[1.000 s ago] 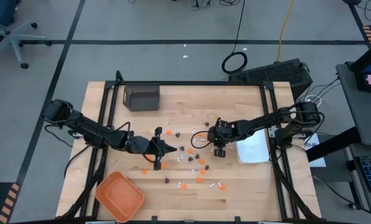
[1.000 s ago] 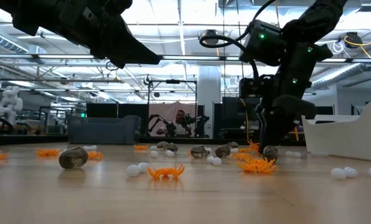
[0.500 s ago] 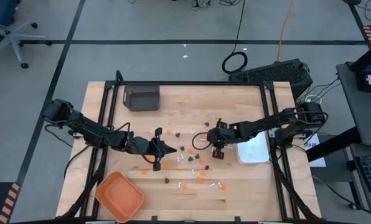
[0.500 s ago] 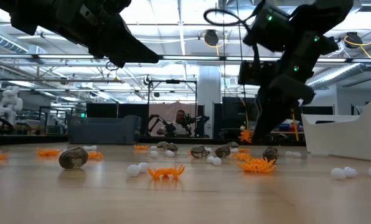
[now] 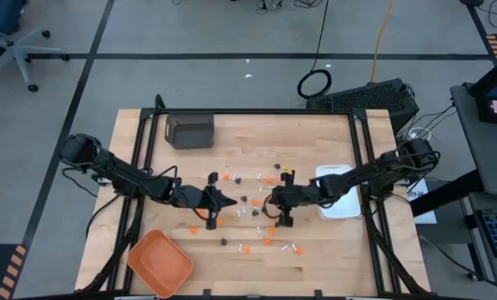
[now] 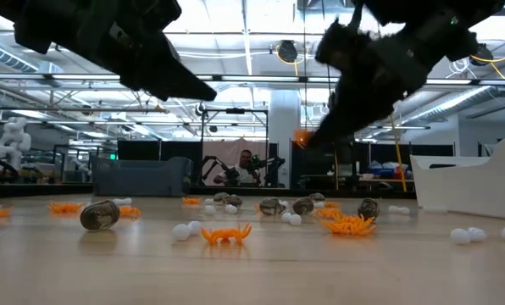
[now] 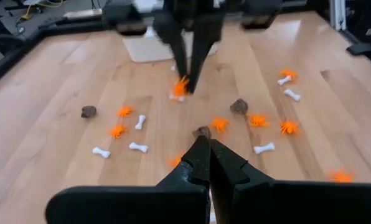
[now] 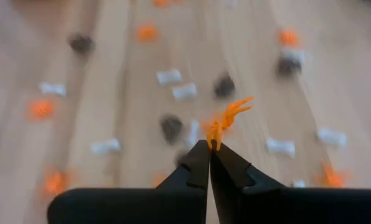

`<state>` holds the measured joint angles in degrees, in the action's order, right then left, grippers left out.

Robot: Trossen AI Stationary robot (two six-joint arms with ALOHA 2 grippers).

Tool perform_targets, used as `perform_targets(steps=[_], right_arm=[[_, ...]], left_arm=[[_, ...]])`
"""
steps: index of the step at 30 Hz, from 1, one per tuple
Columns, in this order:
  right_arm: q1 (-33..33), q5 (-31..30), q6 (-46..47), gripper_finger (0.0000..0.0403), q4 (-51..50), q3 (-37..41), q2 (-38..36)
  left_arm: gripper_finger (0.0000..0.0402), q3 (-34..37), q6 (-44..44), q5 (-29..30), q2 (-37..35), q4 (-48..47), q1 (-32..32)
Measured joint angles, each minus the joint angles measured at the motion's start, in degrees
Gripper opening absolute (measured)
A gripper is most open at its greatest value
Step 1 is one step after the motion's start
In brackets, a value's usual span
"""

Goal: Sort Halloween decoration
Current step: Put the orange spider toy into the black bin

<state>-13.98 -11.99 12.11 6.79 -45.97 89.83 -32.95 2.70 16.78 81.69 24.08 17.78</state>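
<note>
Above mid-bench, the right claw pinches an orange bit, its legs pointing away past the fingertips; the left claw hangs closed, empty.

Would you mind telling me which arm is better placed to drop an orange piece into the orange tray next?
The right: its gripper is shut on an orange piece, lifted off the table. The left gripper is shut and empty, though it sits nearer the orange tray.

The right end effector has lifted an orange bit and swung left.
</note>
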Motion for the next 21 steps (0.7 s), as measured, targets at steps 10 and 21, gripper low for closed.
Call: perform_targets(steps=[10, 21], right_arm=[[-3.39, -1.81, -8.50, 0.0000, 15.09, -0.09, 0.61], [-3.15, -1.77, -15.10, 0.0000, 19.45, -0.09, 2.66]], left_arm=[[0.0056, 0.02, 0.03, -1.12, 1.48, 5.42, -0.02], [0.0224, 0.00, 1.51, -1.87, 5.68, 17.76, -0.02]])
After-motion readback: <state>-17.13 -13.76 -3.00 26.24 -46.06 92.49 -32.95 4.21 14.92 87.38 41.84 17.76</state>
